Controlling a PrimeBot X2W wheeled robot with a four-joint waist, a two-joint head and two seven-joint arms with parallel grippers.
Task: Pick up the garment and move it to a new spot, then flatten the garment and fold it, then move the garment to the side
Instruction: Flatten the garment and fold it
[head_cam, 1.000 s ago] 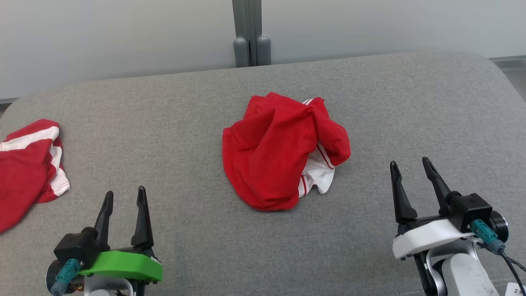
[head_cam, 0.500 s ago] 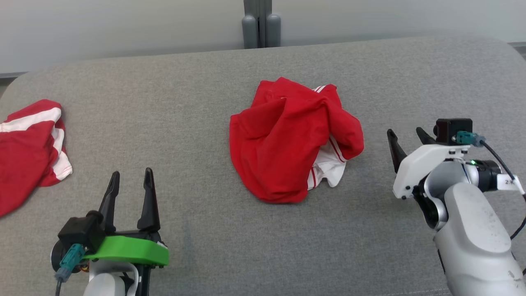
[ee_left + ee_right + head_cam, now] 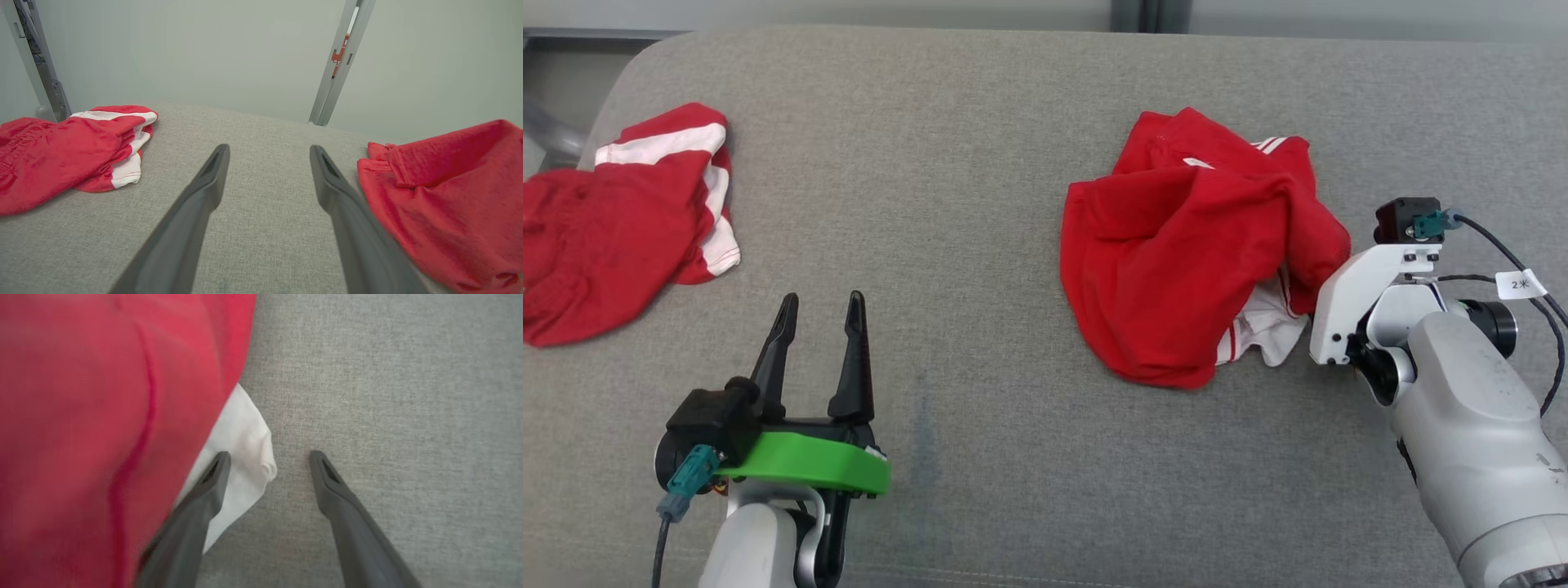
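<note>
Right gripper (image 3: 269,457) is hanging with its jaws spread wide and gripping nothing, poised at the right edge of the crumpled red garment (image 3: 1176,261). In the right wrist view, one dark finger is lying over the garment's white corner (image 3: 241,433) while the other is standing over the bare grey cushion (image 3: 931,163) just beside it. Whether either tip is touching cannot be told. A small white tag (image 3: 1521,284) is dangling from the black cable (image 3: 1547,314) at that wrist, reading "2米". The pale forearm (image 3: 1470,425) is reaching in from the garment's near right, its wrist bending steeply down so that the fingers are pointing at the cushion.

Left gripper (image 3: 818,300) is likewise holding its jaws apart and empty, well to the garment's near left, with its fingers pointing forward over the cushion. The garment is lying bunched in a heap on the cushion. A second red-and-white garment (image 3: 613,220) is lying far to its left.
</note>
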